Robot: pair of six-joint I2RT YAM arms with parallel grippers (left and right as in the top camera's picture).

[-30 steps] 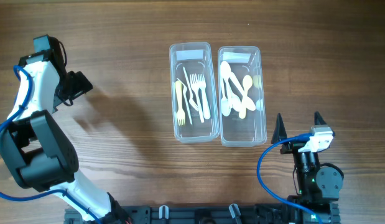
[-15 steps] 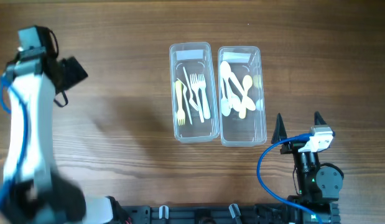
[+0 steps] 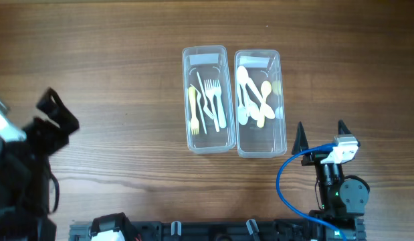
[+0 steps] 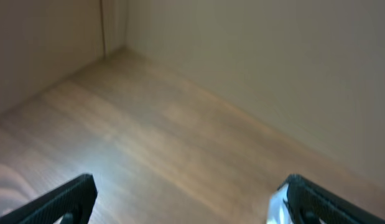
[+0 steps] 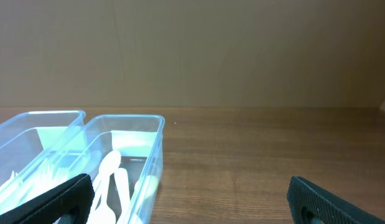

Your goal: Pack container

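Two clear plastic containers stand side by side at the table's middle. The left container [image 3: 207, 134] holds white and yellow forks [image 3: 210, 100]. The right container [image 3: 261, 144] holds white and cream spoons [image 3: 252, 100]. My left gripper [image 3: 57, 115] is at the table's left edge, far from both; in its wrist view the left gripper [image 4: 189, 199] is open and empty over bare wood. My right gripper [image 3: 320, 137] is open and empty, just near-right of the spoon container. In the right wrist view the right gripper [image 5: 192, 199] is open, with the spoon container [image 5: 152, 149] at the left.
The wooden table [image 3: 126, 80] carries only the two containers. A blue cable [image 3: 287, 177] loops beside the right arm's base. A plain wall [image 4: 273, 62] rises behind the table's far edge.
My left arm has risen high above the table and moved further left. The right arm and both containers have not moved.
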